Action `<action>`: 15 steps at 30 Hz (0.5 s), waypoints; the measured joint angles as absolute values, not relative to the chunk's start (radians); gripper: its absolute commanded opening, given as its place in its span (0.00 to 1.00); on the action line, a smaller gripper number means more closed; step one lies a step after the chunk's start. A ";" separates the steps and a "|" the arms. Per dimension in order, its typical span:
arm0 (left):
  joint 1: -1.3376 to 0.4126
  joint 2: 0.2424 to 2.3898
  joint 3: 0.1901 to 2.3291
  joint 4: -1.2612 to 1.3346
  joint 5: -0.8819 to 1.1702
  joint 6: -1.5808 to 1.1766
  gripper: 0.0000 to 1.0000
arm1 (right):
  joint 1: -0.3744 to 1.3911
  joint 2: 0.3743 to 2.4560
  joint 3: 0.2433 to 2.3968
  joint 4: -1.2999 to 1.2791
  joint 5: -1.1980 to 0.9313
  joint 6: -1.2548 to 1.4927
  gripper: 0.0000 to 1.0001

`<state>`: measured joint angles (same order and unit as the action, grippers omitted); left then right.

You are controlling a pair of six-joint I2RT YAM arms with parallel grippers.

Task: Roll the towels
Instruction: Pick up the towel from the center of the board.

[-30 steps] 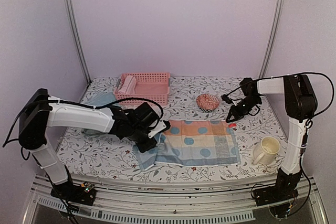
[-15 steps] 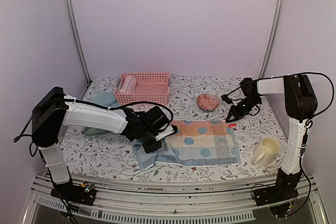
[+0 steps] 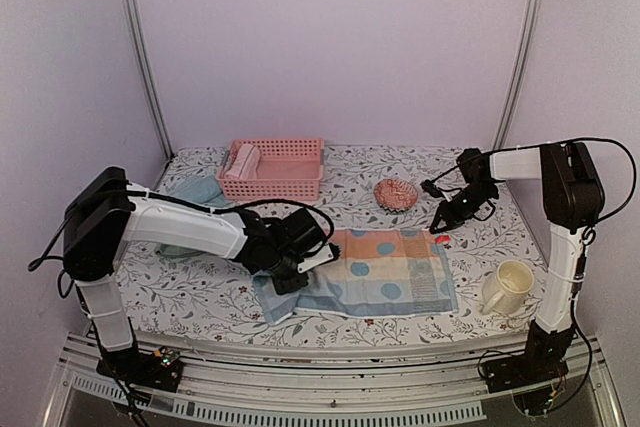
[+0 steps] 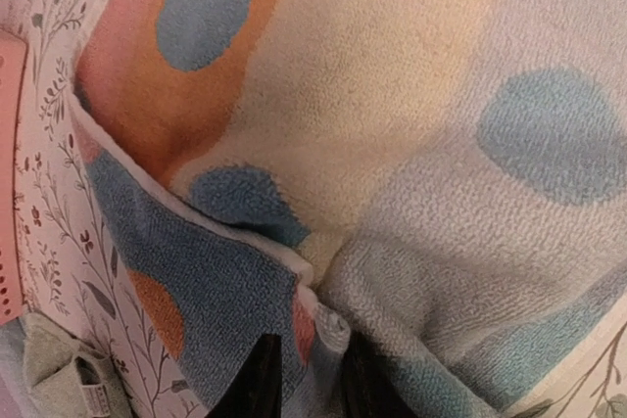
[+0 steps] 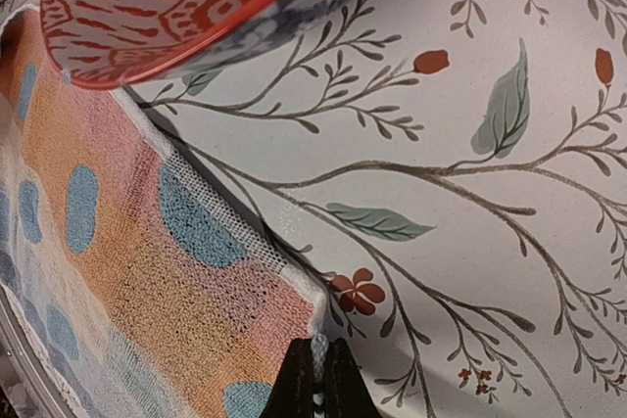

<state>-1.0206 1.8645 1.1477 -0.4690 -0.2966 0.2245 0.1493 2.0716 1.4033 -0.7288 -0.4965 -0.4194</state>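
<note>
A striped orange, cream and blue towel [image 3: 385, 272] with blue spots lies spread on the table, its left edge folded over. My left gripper [image 3: 299, 267] sits on that folded edge, closing on a bunched fold of the towel [image 4: 323, 325]; the left gripper [image 4: 306, 364] shows only its two dark fingertips. My right gripper [image 3: 441, 221] is shut on the towel's far right corner [image 5: 318, 325], low over the table. A rolled pink towel [image 3: 242, 161] lies in the basket. A pale blue-green towel [image 3: 196, 190] lies behind my left arm, and a sage one [image 4: 64, 379] shows at the wrist view's corner.
A pink slatted basket [image 3: 285, 187] stands at the back left. A red patterned bowl [image 3: 396, 193] sits just left of my right gripper and fills the top of the right wrist view [image 5: 176, 7]. A cream mug [image 3: 508, 288] stands at the front right.
My left gripper has shifted a little right onto the towel's folded edge and narrowed onto a fold of it. The right arm has not moved.
</note>
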 measured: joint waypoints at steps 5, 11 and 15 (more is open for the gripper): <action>-1.019 1.892 1.149 -0.471 -0.346 0.220 0.02 | 0.149 2.072 1.403 -0.729 -0.503 -0.419 0.03; -1.001 1.884 1.153 -0.464 -0.348 0.208 0.00 | 0.149 2.072 1.403 -0.729 -0.505 -0.419 0.03; -0.960 1.816 1.149 -0.459 -0.322 0.180 0.00 | 0.149 2.063 1.403 -0.730 -0.504 -0.422 0.03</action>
<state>-0.9604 1.8156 1.1492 -0.4591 -0.3218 0.1799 0.1486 2.0632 1.4029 -0.7296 -0.5041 -0.4221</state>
